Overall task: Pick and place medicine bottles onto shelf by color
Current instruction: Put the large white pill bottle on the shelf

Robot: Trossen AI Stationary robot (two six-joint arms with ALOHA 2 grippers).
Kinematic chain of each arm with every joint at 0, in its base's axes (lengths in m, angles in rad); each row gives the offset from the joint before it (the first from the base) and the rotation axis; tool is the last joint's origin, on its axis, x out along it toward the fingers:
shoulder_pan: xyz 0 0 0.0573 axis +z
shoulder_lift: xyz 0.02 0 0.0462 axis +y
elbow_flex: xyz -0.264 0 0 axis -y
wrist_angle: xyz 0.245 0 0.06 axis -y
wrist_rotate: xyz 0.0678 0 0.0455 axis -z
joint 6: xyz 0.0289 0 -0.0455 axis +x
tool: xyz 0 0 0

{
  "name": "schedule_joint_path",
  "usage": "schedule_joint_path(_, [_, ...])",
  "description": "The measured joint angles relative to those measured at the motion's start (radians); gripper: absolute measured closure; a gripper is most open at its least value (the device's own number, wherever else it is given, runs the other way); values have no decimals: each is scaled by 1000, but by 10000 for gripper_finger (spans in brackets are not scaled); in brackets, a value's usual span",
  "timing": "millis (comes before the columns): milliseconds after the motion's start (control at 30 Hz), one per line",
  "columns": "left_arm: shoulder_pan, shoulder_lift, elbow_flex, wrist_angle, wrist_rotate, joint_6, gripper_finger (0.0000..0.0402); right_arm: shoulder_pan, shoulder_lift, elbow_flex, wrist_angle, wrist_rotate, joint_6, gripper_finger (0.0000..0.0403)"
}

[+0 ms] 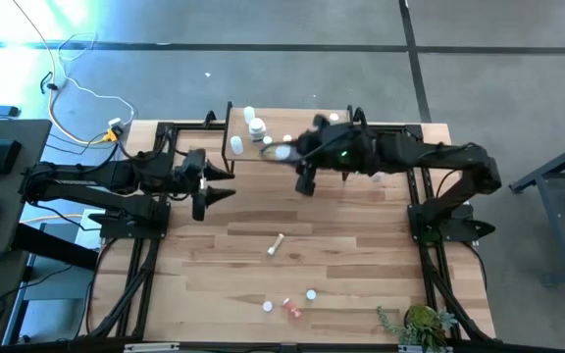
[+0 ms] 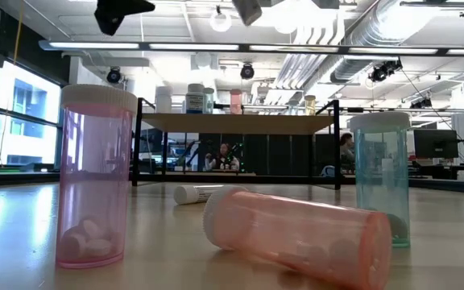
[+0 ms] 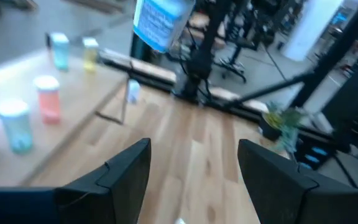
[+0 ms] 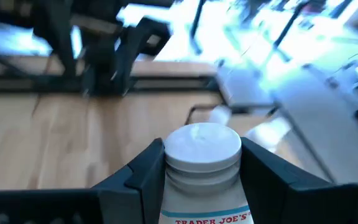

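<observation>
Grey floor (image 1: 263,69) lay around the table. Exposed ducts (image 2: 353,40) (silvery) crossed the ceiling; windows (image 2: 22,113) glowed.

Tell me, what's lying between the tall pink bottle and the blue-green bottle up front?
In the low view, a pink bottle lies on its side between the standing pink bottle and the blue-green bottle. Farther back lies a white bottle.

Several small bottles (image 1: 256,125) stand on the light-wood shelf (image 1: 307,132), a white-capped one (image 4: 202,163) is held above it, four more sit well apart from it.
</observation>
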Motion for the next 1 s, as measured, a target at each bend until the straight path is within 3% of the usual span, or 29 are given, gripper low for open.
schedule_joint_path(233, [2,1,0,136,-161,108,170,-61,-92,0,174,80,-67,245])
schedule_joint_path(433, [2,1,0,291,-277,296,170,-131,-158,0,301,111,-127,245])
schedule_joint_path(733, [2,1,0,394,-401,471,170,-238,-225,0,405,103,-179,245])
schedule_joint_path(1000, [2,1,0,392,-430,555,170,-308,-248,0,405,97,-175,245])
